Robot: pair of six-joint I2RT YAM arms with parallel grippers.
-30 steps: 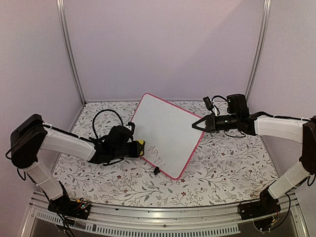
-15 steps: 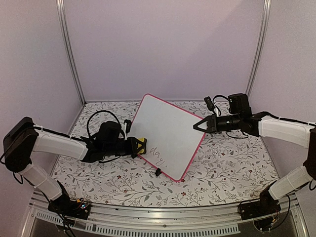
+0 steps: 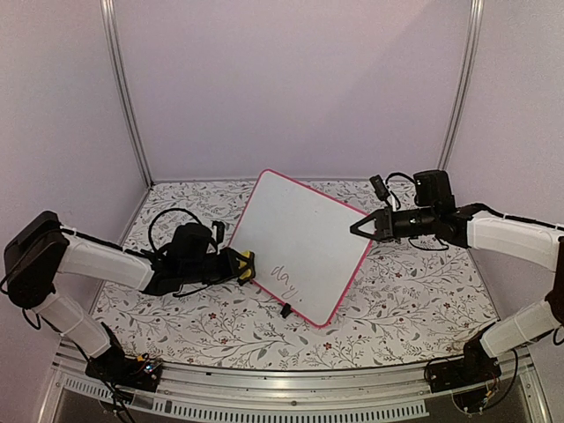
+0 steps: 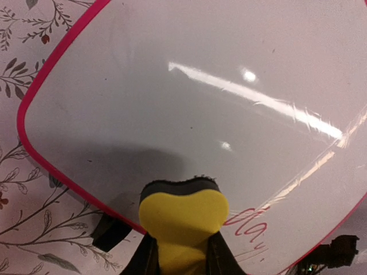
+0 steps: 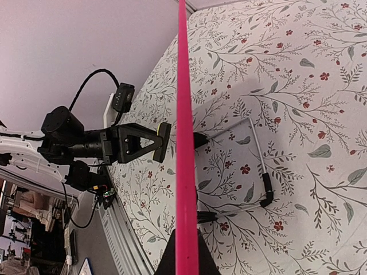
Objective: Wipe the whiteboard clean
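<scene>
The whiteboard (image 3: 295,233) stands tilted on the table, white with a pink-red frame. Red handwriting (image 3: 284,278) remains near its lower edge, and the rest of its face is wiped. My left gripper (image 3: 231,264) is shut on a yellow eraser (image 3: 244,264) with a black felt pad, held at the board's lower left edge. In the left wrist view the eraser (image 4: 180,213) sits just left of the handwriting (image 4: 248,224); I cannot tell whether it touches the board (image 4: 200,97). My right gripper (image 3: 359,228) is shut on the board's right edge, which shows as a pink line (image 5: 184,143).
A black clip foot (image 3: 285,309) holds the board's lower edge, and a thin wire stand (image 5: 261,166) props it from behind. The floral tablecloth (image 3: 397,300) covers the table. Cables loop over my left arm (image 3: 172,220). Metal frame posts (image 3: 123,88) stand at the back corners.
The right gripper has carried the board's edge slightly right. The left gripper with the eraser has turned a little at the board's lower edge. The handwriting looks unchanged.
</scene>
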